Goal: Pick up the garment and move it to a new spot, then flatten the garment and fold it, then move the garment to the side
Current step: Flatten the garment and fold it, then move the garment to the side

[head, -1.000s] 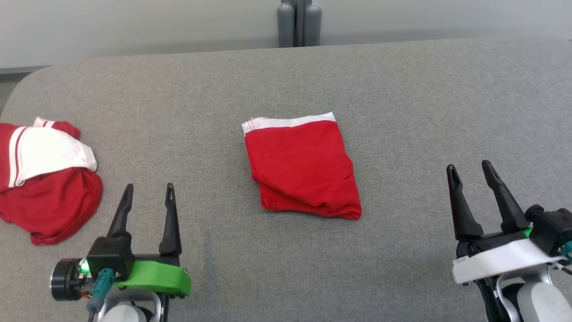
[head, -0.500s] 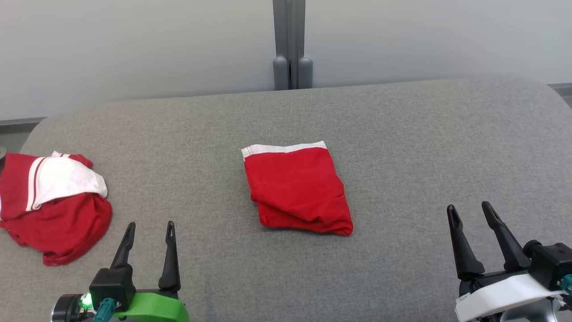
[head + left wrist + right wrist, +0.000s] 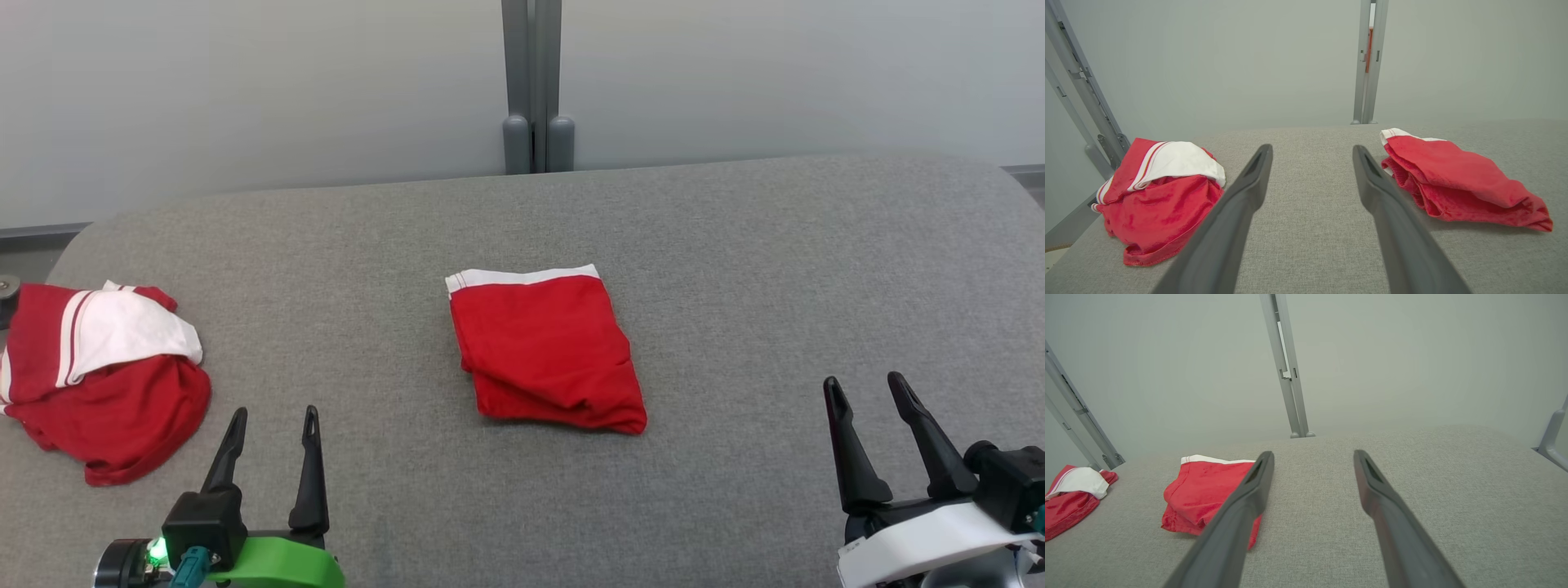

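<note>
A folded red garment [image 3: 545,351] with a white waistband along its far edge lies flat in the middle of the grey table [image 3: 735,245]. It also lies right of the fingers in the left wrist view [image 3: 1457,183] and left of them in the right wrist view [image 3: 1208,490]. My left gripper [image 3: 274,412] is open at the lower left, nearer than the garment, with nothing between its fingers [image 3: 1311,148]. My right gripper [image 3: 864,380] is open at the lower right, well apart from the garment and holding nothing [image 3: 1313,453].
A crumpled red and white garment [image 3: 102,376] sits at the table's left edge, just left of my left gripper [image 3: 1159,196]. A grey metal post [image 3: 536,82] stands against the pale wall behind the table. Slanted frame rails [image 3: 1081,94] rise beyond the left edge.
The whole head picture has shifted down as the camera tilted up, showing more wall. Both garments lie as before on the table and both grippers stay open.
</note>
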Tool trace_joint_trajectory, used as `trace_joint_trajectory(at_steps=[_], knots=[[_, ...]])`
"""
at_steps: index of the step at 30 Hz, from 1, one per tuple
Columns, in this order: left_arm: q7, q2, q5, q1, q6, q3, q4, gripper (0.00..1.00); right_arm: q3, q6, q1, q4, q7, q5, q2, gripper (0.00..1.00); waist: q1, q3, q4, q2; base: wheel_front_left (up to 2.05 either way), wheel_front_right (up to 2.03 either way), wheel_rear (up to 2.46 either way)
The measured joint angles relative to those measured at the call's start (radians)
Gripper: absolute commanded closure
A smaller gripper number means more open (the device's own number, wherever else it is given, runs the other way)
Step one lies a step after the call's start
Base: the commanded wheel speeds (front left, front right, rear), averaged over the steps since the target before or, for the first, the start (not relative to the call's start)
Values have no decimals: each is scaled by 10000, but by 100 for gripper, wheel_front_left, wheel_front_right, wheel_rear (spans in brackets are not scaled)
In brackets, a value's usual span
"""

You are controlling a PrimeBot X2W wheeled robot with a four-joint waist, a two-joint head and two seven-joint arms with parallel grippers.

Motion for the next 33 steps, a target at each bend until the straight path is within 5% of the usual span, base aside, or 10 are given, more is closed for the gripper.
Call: trace_joint_trajectory(at_steps=[12,18,26,33], knots=[[-127,19,-42,-227,-12,-79,-134,0,-104,0,-45,-15,79,17,10,0,0,262,165,0,0,0,0],[-326,-29,113,-1107,-50,-132,-447,0,17,0,-893,134,176,127,-487,0,0,1005,335,0,0,0,0],[-529,-570,391,-2463,-251,-476,-566,0,926,0,-2648,1498,178,516,-1361,0,0,2341,848,0,0,0,0],[-575,-970,541,-3196,-410,-523,-389,0,2171,0,-4309,3423,10,1028,-1459,0,0,3428,1441,0,0,0,0]])
